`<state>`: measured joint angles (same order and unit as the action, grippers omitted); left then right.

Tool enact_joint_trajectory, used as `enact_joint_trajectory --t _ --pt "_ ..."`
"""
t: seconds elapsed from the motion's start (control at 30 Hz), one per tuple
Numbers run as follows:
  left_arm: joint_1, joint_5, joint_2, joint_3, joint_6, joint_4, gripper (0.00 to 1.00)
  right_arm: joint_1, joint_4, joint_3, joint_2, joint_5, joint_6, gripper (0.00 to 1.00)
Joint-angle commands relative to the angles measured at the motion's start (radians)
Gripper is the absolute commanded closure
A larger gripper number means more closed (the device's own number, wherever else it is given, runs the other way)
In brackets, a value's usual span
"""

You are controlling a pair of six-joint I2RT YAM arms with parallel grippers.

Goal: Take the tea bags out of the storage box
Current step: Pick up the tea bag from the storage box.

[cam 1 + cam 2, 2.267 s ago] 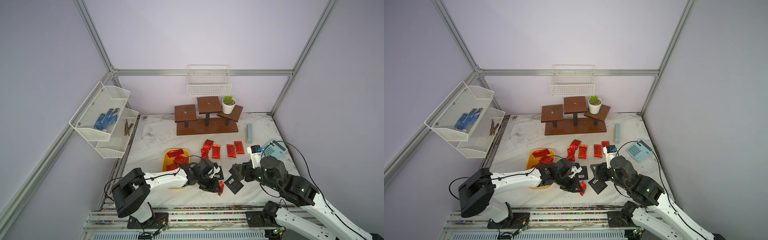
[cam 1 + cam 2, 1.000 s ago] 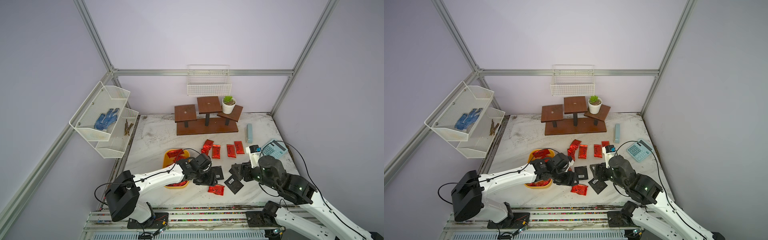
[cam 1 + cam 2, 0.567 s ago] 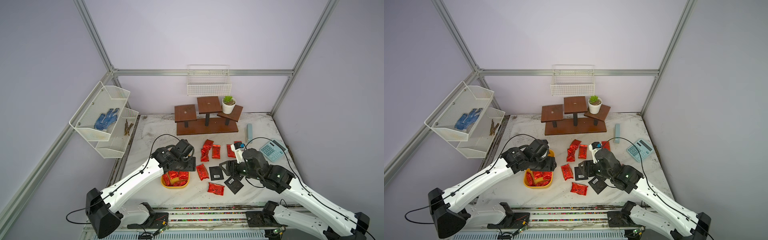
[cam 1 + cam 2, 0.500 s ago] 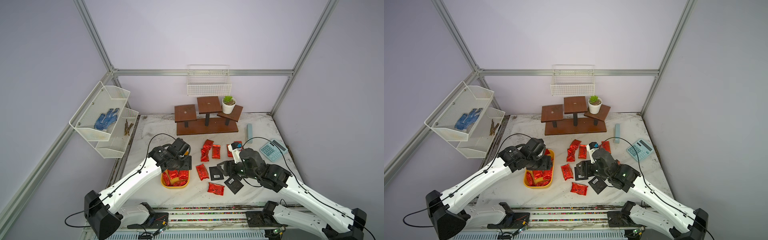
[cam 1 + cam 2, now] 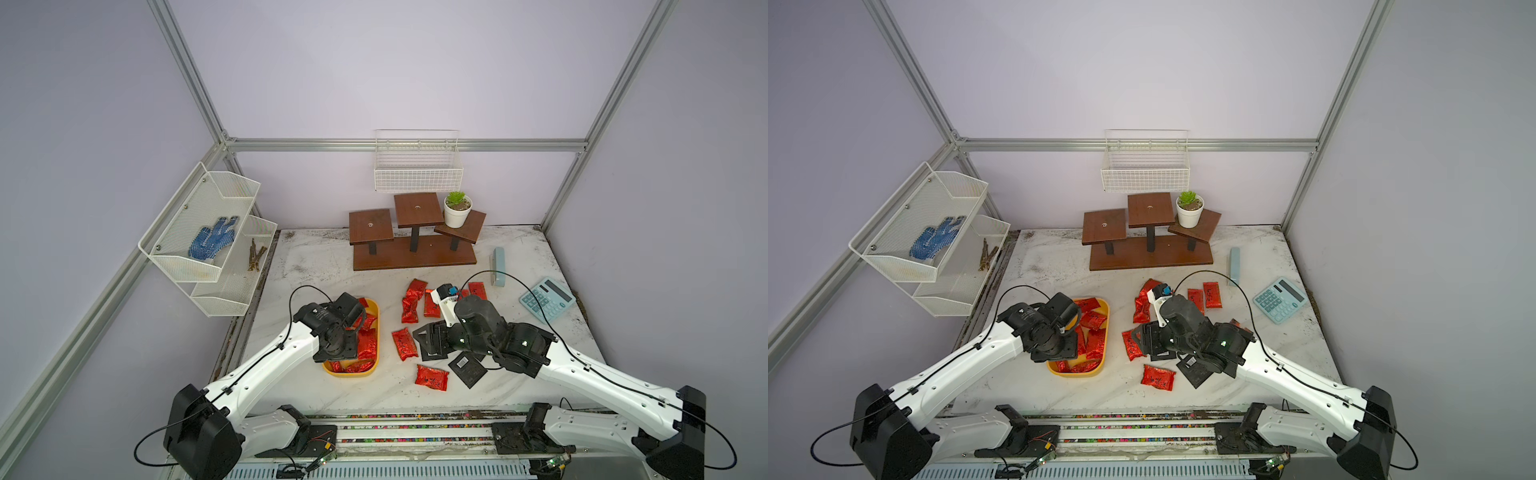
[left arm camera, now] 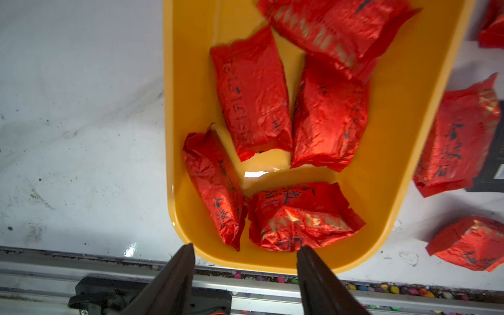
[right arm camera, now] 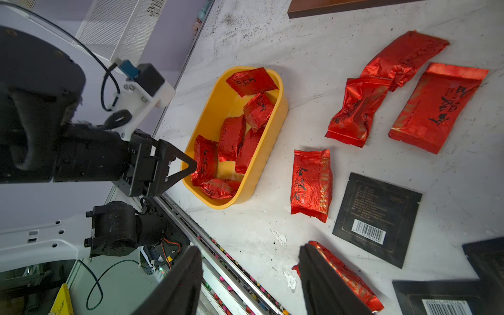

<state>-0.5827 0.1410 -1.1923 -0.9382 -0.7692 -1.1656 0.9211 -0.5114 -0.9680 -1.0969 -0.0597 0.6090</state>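
Tea bags (image 6: 302, 218), several, lie in the yellow storage box (image 6: 403, 152), with more already out on the bench (image 6: 81, 136). Left end effector (image 6: 245, 246) hovers at the box's rounded end, fingers apart, empty. Next up, I'd say: drop and pinch one sachet. Right end effector (image 7: 249, 248), apart and empty too, hangs over the bench.

Calculator (image 5: 547, 300) lies flat; potted plant (image 5: 457, 210) on wooden stand (image 5: 413, 253); blue glove (image 5: 212, 242) in wire basket (image 5: 187, 266).

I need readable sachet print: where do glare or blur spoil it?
Left wrist view: a white glare patch on the storage box floor; the red tea bag at its far end has bright streaks across its print. Right wrist view: sharp, the black sachet shows a crisp barcode. Both top views: print too small.
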Motion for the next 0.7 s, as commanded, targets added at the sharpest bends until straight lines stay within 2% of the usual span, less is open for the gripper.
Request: enact_joint_trajectory --t 0.0,0.67 --pt "0.003 0.019 0.04 0.044 -0.07 0.049 0.4 0.004 0.04 -0.002 0.015 -0.002 -0.008 0.38" --pt "0.012 0.09 -0.106 0.087 -0.089 0.135 0.48 0.003 0.027 0.039 0.078 0.004 -0.02 0.37"
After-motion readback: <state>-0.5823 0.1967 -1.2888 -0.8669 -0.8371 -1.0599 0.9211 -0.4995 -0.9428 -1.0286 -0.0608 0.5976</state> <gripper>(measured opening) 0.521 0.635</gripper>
